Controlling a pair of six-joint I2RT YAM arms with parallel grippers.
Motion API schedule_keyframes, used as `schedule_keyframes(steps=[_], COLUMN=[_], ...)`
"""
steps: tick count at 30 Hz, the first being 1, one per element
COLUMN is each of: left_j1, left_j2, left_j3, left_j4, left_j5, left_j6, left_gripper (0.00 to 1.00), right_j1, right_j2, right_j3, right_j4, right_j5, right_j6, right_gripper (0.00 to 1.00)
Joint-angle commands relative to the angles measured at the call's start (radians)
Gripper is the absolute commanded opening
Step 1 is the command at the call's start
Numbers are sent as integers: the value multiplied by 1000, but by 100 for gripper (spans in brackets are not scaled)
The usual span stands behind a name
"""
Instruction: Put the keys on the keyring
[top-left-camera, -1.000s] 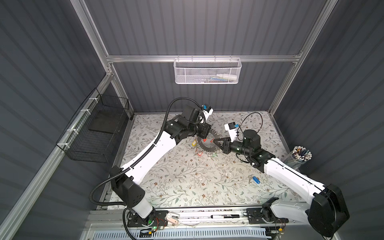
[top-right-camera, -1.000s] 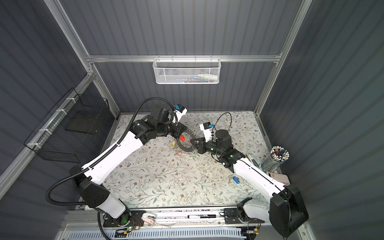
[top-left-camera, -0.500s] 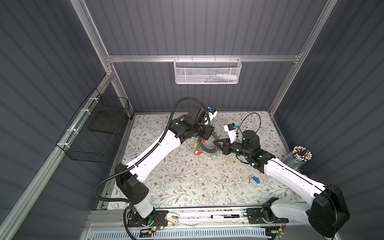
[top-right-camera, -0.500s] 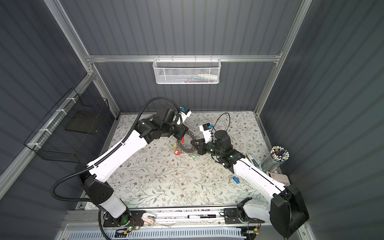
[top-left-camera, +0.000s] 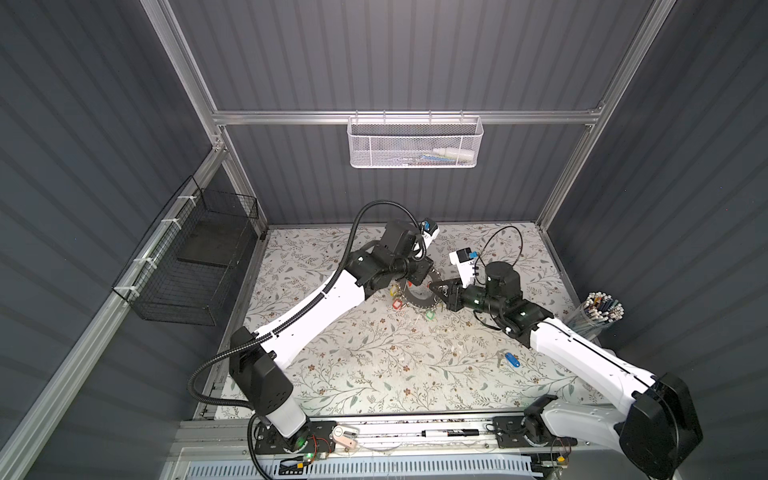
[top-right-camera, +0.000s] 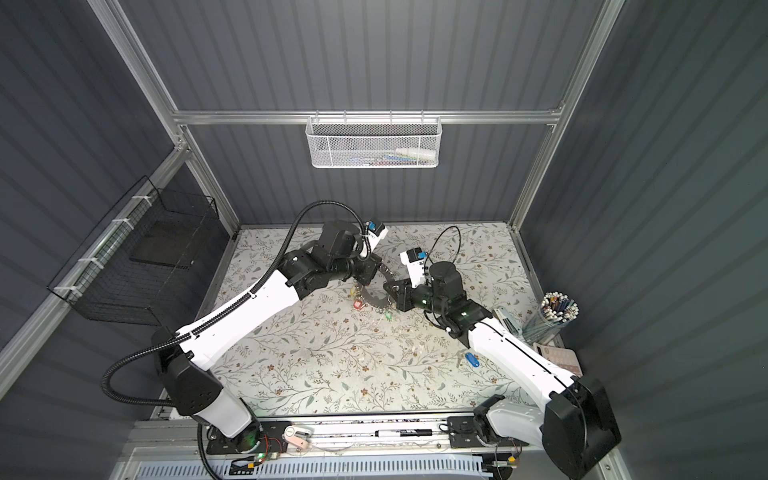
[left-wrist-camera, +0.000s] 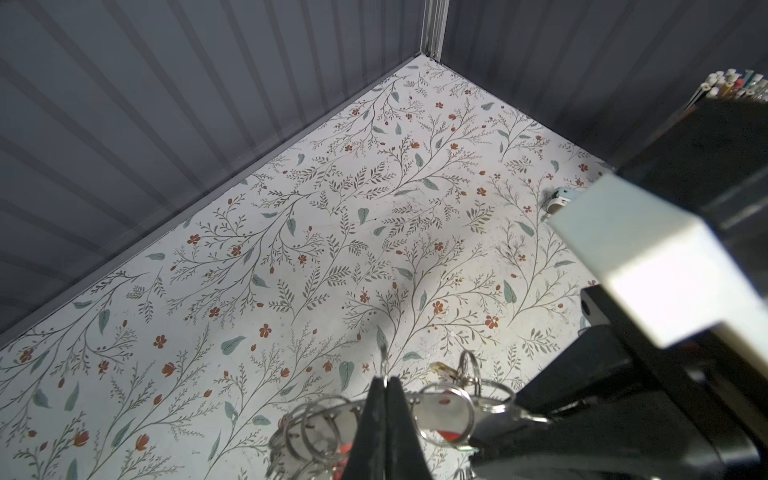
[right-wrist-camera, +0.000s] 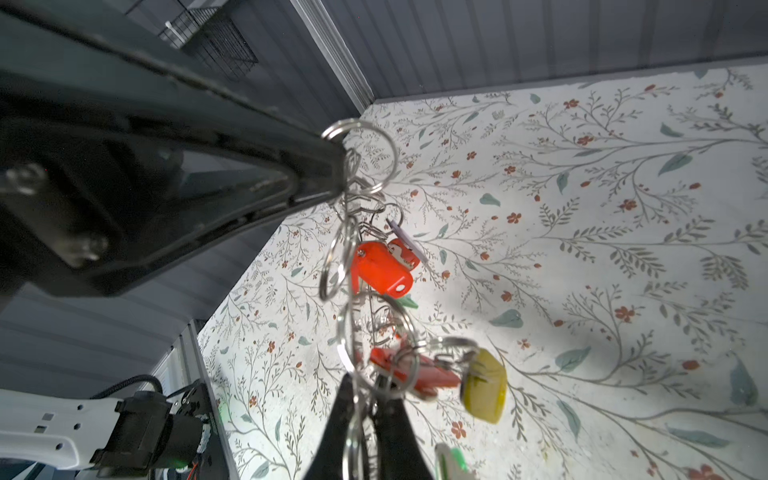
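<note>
Keys (top-left-camera: 508, 359), silver bunch, elongated blue tag, lying on floral tabletop (top-left-camera: 374, 365)

My left tool (left-wrist-camera: 385, 386) and right tool (right-wrist-camera: 368, 395) look matt black plastic, the split rings (right-wrist-camera: 371, 156) bright polished metal, the keyring (top-left-camera: 417, 300) dull grey metal, the red tag (right-wrist-camera: 382, 270) and yellow tag (right-wrist-camera: 484, 384) glossy plastic, the surface (top-left-camera: 374, 361) matt print.

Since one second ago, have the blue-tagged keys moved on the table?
No. The keys lie in the same place, equally far from the pencil cup as before.
</note>
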Motion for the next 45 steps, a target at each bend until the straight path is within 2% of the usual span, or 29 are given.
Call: schedule_keyframes(steps=[1,5,14,19,23,29,35,41,45], left_j1=[-6,-6,-5,-5,-5,-4,-4,15,26], left_j2=[-93,-166,-228,-207,-193,-148,-98,-39,-20], left_j3=[-141,-341,-609,-687,-766,-876,-921,-906,-879], left_j4=[289,551,992,1181,1364,1669,1883,1998,2000], left_j5=[8,3,97,128,113,128,178,247,319], left_j6=[-96,-156,-232,-264,-272,-269,-272,-343,-396], left_gripper=[0,0,0,0,0,0,0,0,0], right_j1=[12,13,12,12,2,-85,-212,-228,-228], right_j2=[-46,-62,-163,-187,-206,-252,-255,-175,-145], right_j3=[22,16,5,15,24,10,8,56,60], right_j4=[18,6,-38,-57,-77,-36,53,83,172], right_j5=[-19,-18,-8,-24,-33,-135,-241,-287,-348], right_j6=[-13,-8,3,13,19,84,164,144,183], right_gripper=[0,0,6,19,35,43,43,38,37])
